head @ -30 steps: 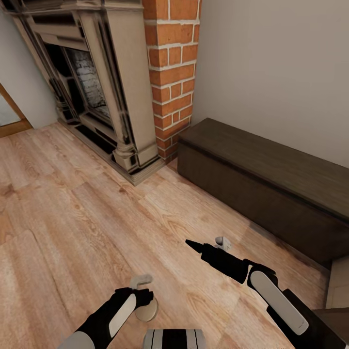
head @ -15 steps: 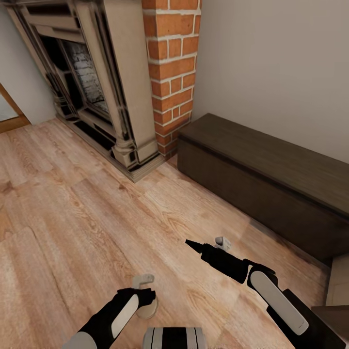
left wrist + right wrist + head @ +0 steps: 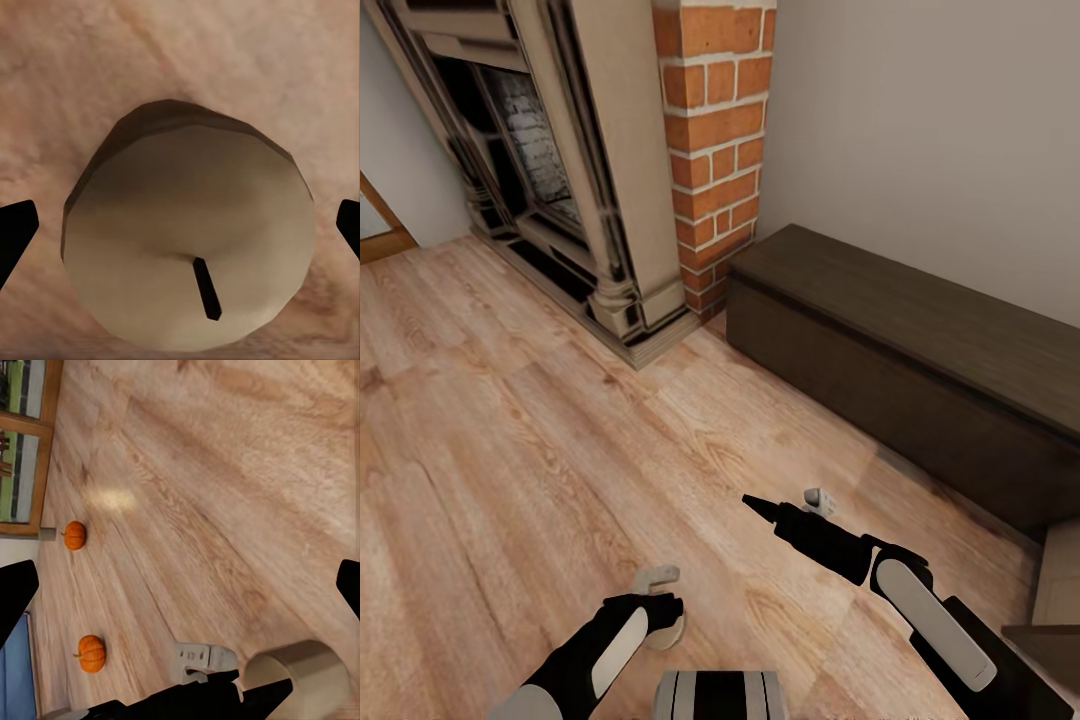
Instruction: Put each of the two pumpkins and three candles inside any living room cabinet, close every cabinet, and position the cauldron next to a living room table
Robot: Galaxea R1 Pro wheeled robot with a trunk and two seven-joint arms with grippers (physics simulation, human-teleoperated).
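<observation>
Candle (image 3: 187, 247) under lowered left claw (image 3: 660, 612)

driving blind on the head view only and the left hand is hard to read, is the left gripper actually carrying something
Observer: No. The left wrist view shows a squat tan-beige cylindrical candle with a dark wick, sitting below the open left gripper fingertips.
Operator: ok and where are the pumpkins, i see none
Observer: The right wrist view shows two small bright-orange ribbed pumpkins on the wooden floor: one by a wood-framed glass door, the other farther from it.
Operator: right gripper got anything
Observer: No. The right gripper is open; between its black fingertips lies only floor.
Operator: cabinet open yet
Observer: That your view settles: the long dark-brown wooden cabinet looks closed.
</observation>
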